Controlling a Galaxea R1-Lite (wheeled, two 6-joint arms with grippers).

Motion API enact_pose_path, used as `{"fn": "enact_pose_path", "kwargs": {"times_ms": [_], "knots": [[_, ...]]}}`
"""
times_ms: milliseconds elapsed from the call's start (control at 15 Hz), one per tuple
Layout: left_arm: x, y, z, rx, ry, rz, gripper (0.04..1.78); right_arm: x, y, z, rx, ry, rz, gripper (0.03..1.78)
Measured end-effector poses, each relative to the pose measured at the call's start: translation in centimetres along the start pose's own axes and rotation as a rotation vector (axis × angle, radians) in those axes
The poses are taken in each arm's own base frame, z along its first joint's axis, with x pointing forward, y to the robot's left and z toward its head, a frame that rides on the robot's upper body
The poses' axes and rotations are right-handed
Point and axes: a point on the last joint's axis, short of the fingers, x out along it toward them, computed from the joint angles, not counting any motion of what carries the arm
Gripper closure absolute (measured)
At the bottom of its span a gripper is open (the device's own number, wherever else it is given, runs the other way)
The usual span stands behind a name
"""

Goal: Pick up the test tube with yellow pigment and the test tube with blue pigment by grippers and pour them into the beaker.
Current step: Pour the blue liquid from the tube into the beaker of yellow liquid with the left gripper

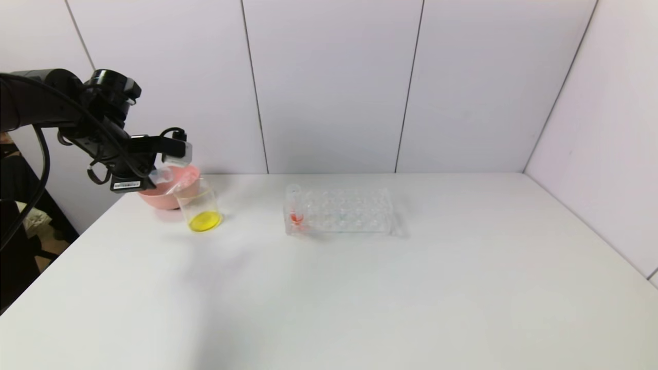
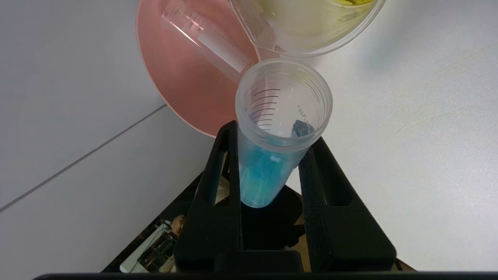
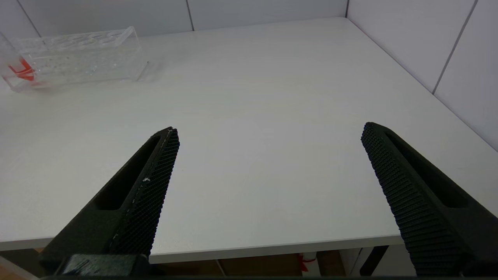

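My left gripper [image 1: 167,177] [image 2: 274,132] is shut on the test tube with blue pigment [image 2: 264,175] [image 1: 176,179]. It holds the tube in the air at the table's far left. Blue liquid sits in the tube's rounded end between the fingers. The tube's open mouth lies just beside the rim of the beaker [image 2: 303,27] [image 1: 203,208], which holds yellow liquid at its bottom. A clear test tube with a whitish band [image 2: 206,42] lies in the pink bowl, with no pigment showing in it. My right gripper [image 3: 269,128] is open and holds nothing, above the table's near edge.
The pink bowl [image 1: 154,198] [image 2: 175,77] stands right behind the beaker. A clear multi-hole rack [image 1: 344,210] [image 3: 78,58] stands mid-table with a red-orange-tipped tube [image 1: 295,213] [image 3: 21,70] at its left end. White walls close off the back and right.
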Motion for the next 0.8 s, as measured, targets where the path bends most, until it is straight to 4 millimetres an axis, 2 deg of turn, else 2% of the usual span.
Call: {"fn": "enact_pose_path", "kwargs": {"times_ms": [800], "knots": [[-0.1,0.0,1.3,-0.007,0.06,0.035,1.37,0.0,0.0,0.0,0.0,0.0,0.0,0.1]]}}
